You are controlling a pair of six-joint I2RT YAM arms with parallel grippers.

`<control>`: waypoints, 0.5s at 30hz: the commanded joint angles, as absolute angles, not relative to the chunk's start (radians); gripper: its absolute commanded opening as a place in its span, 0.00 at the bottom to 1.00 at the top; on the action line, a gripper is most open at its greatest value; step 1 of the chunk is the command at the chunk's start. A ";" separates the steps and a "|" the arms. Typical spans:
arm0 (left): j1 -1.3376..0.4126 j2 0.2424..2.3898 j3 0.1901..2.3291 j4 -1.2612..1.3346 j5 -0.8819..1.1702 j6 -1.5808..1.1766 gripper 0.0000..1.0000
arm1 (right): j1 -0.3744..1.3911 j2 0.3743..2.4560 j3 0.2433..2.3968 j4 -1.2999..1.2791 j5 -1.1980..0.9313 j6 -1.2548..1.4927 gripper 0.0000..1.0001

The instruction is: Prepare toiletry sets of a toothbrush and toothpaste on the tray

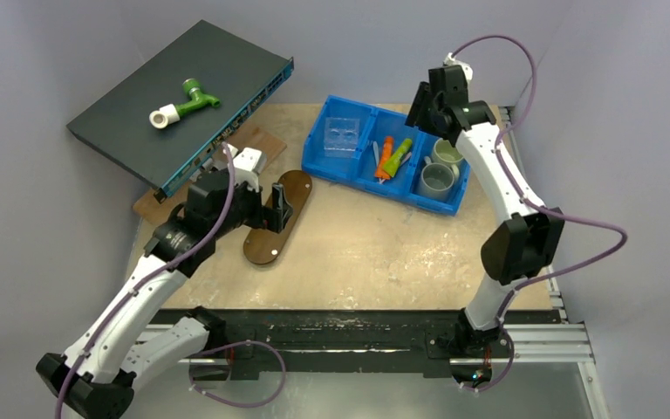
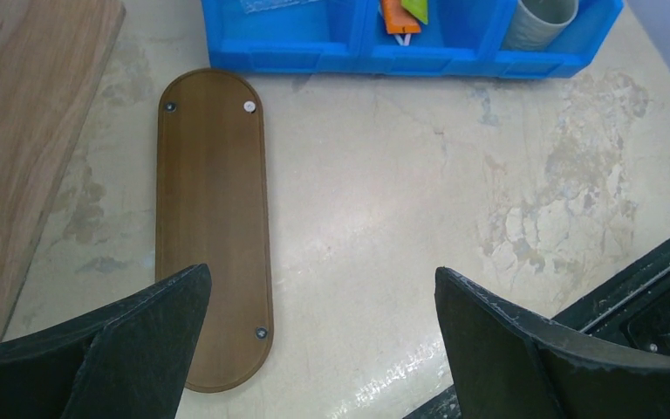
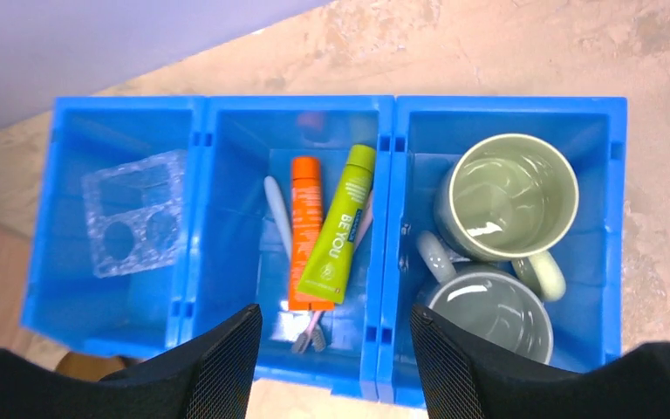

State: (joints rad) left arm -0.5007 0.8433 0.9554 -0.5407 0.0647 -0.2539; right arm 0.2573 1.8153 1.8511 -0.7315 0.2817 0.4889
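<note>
My right gripper (image 3: pixel 335 345) hangs open and empty straight above the middle compartment of the blue bin (image 3: pixel 201 131). There the orange tube (image 3: pixel 306 223), green tube (image 3: pixel 342 223), pale toothbrush (image 3: pixel 276 209) and pink toothbrush (image 3: pixel 367 216) lie lengthwise, crosswise to my closing direction. My left gripper (image 2: pixel 318 297), also open, hovers by the bare tray (image 2: pixel 214 201), well apart from the bin, so I judge the pick is the right arm's.

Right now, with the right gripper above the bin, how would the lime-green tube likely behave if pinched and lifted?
The lime-green tube has a flat crimped end, so it is probably soft-walled and would dent. Its glossy skin may slip. It lies partly over the orange tube and the pink toothbrush, so lifting it could nudge both.
</note>
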 commanded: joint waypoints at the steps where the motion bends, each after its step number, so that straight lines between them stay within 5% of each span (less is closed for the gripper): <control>1: -0.503 0.924 1.024 -0.554 0.003 -0.357 1.00 | 0.260 1.697 1.777 -0.709 0.237 0.493 0.67; 15: -0.503 1.220 1.085 -0.558 -0.211 -0.594 0.83 | 0.270 1.369 1.439 -0.557 -0.062 0.560 0.67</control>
State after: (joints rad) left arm -0.5007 1.1679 1.0569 -0.5858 -0.1184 -0.5045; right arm 0.2638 1.4456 1.4887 -0.6239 0.0269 0.5388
